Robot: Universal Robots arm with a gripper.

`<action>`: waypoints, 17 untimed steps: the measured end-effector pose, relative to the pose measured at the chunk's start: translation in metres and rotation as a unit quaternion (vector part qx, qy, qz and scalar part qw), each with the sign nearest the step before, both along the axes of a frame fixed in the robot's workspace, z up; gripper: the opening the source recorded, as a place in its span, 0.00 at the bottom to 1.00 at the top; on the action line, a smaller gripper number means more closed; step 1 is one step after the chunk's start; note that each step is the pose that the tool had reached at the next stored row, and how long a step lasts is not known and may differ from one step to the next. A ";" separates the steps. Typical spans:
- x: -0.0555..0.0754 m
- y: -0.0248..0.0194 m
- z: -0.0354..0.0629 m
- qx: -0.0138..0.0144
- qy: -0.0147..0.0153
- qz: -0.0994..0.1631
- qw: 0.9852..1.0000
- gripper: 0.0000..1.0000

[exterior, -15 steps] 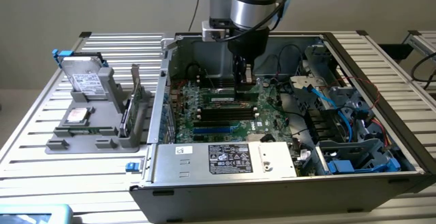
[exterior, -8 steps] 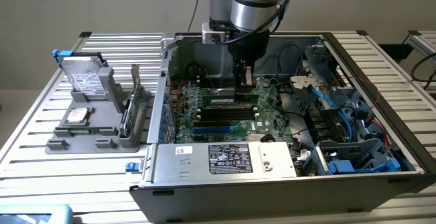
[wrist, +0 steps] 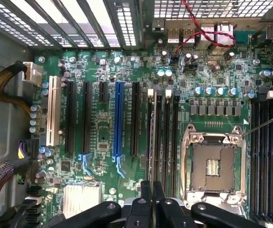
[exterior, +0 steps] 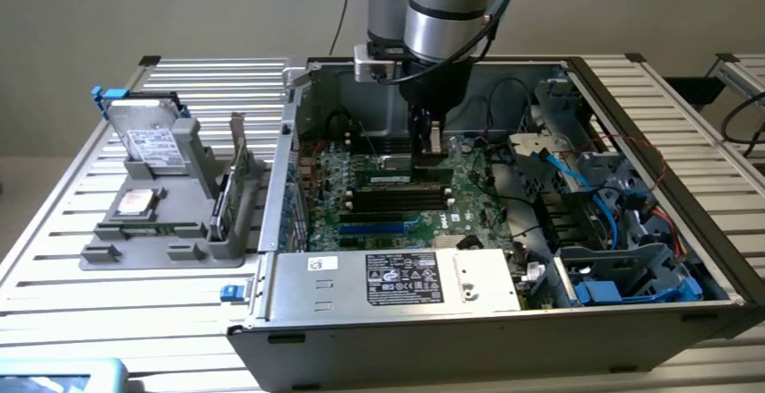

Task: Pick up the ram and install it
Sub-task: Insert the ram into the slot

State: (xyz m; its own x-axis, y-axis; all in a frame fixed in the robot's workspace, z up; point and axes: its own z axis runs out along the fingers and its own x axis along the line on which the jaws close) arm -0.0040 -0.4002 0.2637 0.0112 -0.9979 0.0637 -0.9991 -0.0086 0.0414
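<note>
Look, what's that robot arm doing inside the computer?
The robot arm's gripper is down inside the open computer case, over the green motherboard. Its fingers are shut. The ram is held on edge at the long slots, between the fingertips. I can't tell whether it's pushed in. Other parts sit in a grey holder outside the case.
</note>
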 end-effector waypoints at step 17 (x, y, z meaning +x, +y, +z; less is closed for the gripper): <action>0.000 0.0086 -0.0073 -0.016 0.000 0.000 1.000 0.13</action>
State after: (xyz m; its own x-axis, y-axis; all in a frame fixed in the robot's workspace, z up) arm -0.0043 -0.3916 0.2564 0.0111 -0.9953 0.0960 -0.9991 -0.0071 0.0416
